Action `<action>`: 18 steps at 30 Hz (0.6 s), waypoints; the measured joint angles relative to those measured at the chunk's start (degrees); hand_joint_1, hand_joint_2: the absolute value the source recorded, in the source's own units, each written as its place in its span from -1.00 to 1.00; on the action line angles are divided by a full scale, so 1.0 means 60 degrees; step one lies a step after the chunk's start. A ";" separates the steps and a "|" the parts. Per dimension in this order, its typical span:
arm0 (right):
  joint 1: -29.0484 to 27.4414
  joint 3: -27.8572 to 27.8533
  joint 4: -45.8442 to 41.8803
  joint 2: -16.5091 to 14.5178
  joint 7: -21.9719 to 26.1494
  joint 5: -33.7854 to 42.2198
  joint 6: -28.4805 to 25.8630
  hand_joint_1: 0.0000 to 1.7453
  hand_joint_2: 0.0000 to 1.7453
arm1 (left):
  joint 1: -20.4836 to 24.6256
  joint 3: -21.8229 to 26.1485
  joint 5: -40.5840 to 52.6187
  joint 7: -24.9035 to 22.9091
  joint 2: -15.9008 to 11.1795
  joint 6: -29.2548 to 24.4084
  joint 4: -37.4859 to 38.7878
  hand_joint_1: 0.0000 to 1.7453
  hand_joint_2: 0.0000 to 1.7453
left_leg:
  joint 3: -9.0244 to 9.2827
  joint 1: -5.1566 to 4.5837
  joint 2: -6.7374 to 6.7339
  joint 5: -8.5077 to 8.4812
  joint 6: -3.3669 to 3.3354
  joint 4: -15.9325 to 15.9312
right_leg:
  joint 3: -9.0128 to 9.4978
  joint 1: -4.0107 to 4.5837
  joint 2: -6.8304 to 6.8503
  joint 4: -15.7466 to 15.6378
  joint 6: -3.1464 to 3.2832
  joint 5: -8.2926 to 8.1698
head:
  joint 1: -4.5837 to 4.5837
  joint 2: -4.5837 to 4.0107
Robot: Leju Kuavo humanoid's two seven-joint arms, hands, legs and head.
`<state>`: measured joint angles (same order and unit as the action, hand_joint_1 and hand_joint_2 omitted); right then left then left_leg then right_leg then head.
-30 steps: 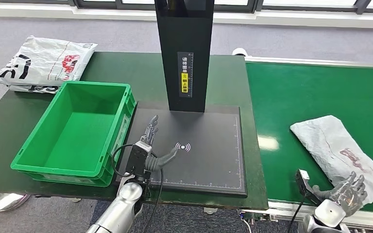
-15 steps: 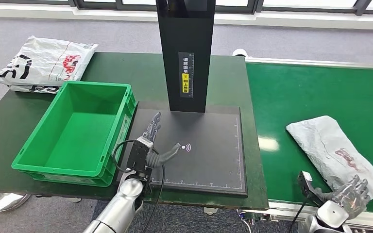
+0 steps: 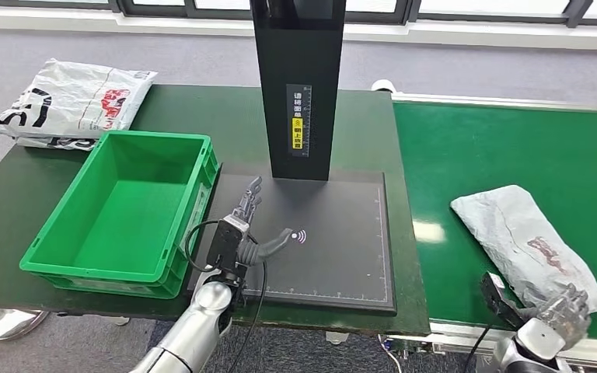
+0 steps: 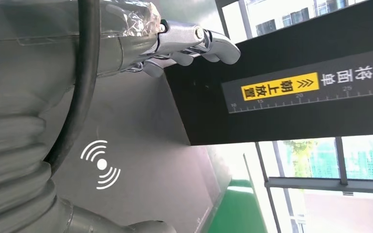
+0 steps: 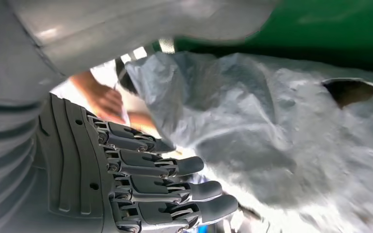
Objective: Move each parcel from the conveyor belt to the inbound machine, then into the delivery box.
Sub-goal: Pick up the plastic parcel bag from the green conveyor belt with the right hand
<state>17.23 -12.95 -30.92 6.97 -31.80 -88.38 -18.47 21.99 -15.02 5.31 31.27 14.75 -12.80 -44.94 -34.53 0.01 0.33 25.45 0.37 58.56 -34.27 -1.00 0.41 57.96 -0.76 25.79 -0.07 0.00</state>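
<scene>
task at its start: the grey parcel (image 3: 525, 245) is lying on the conveyor belt (image 3: 497, 148), right hand (image 3: 563, 314) closing on its near end; left hand (image 3: 250, 227) is hovering empty over the inbound machine (image 3: 322, 241), beside the empty delivery box (image 3: 62, 264).

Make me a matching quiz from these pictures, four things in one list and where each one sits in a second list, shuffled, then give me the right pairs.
Things
1. grey parcel
2. green crate
3. white printed bag
4. left hand

Places
A. over the black scanner pad
B. on the green conveyor belt
C. on the dark table, beside the pad
D. at the table's far corner, behind the crate

Pairs: 1-B, 2-C, 3-D, 4-A
</scene>
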 joint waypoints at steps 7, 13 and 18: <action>0.0230 -0.1097 0.0444 -0.0119 0.1660 0.0667 0.0519 1.00 1.00 | 0.0267 0.0000 -0.0028 0.0138 0.0096 0.0038 0.0402 -1.00 1.00 | 0.0018 0.0003 0.0005 0.0010 -0.0021 0.0029 | 0.0044 0.0001 0.0005 -0.0004 -0.0019 0.0001 | 0.0000 0.0000; 0.0387 -0.1637 0.0733 -0.0090 0.2173 0.0797 0.0319 1.00 1.00 | 0.0307 0.0000 -0.0137 0.0195 0.0099 0.0012 0.0598 -1.00 1.00 | 0.0017 0.0004 0.0002 0.0018 -0.0034 0.0045 | 0.0057 0.0003 0.0002 -0.0009 -0.0033 -0.0007 | 0.0000 0.0000; 0.0454 -0.1828 0.0858 -0.0056 0.2222 0.0857 0.0270 1.00 1.00 | 0.0313 0.0000 -0.0158 0.0199 0.0099 0.0005 0.0643 -1.00 1.00 | 0.0017 0.0009 0.0002 0.0026 -0.0033 0.0044 | 0.0055 0.0009 0.0001 -0.0010 -0.0033 -0.0003 | 0.0000 0.0000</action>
<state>19.95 -23.92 -25.77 6.63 -18.47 -83.24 -16.85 23.87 -15.02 4.36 32.46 15.34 -12.76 -41.08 -34.43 0.06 0.35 25.61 0.17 58.82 -33.94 -0.95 0.41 57.90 -0.96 25.77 -0.07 0.00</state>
